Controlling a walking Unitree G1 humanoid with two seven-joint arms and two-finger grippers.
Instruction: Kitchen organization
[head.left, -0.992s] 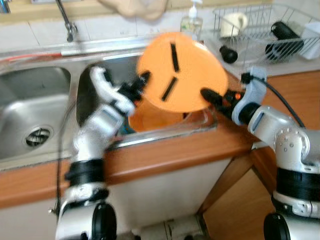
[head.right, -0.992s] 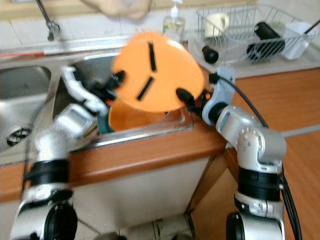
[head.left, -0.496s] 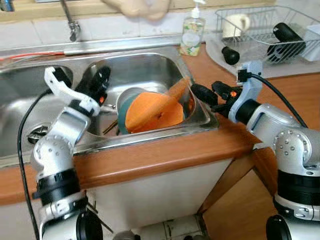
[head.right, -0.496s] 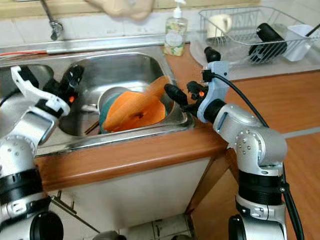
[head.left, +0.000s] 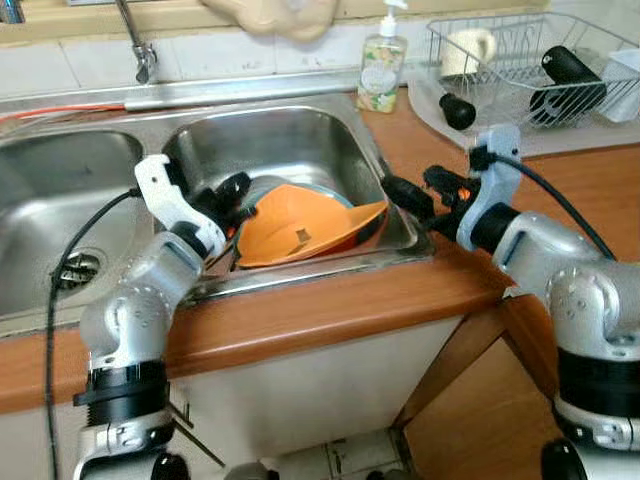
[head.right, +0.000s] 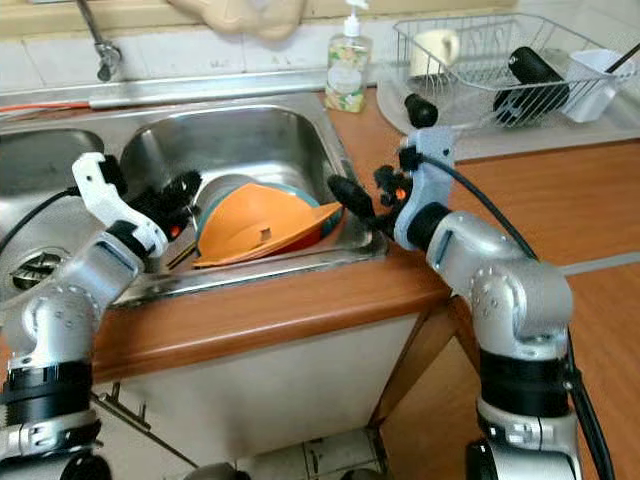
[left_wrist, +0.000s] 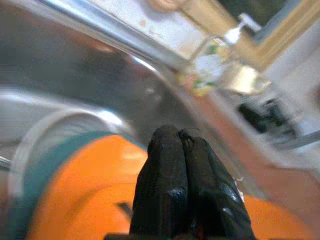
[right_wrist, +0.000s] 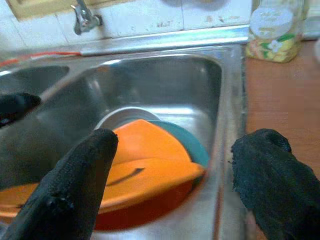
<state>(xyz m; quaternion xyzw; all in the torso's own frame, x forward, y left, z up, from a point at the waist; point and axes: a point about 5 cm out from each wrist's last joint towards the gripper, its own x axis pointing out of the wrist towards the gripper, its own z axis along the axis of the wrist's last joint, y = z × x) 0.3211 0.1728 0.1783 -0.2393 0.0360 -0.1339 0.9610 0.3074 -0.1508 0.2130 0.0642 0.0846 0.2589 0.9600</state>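
Resting loose mid-frame in the sink (head.left: 300, 135), the orange lid (head.left: 300, 225) could slip from the pinched-shut, empty left gripper (head.left: 236, 187) nor the wide-spread right gripper (head.left: 420, 195).

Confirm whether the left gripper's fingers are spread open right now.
No: in the left wrist view the left gripper has its two black fingers pressed together, above the orange plate in the sink.

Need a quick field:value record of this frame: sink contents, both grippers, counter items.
sink: double steel sink, tap behind
right basin contents: orange board tilted over a teal dish
left gripper: fingers shut, empty, at the board's left edge
right gripper: open, empty, at the basin's right rim above the board
soap bottle: upright on the counter by the sink's back right corner
dish rack: on the right, holding a mug
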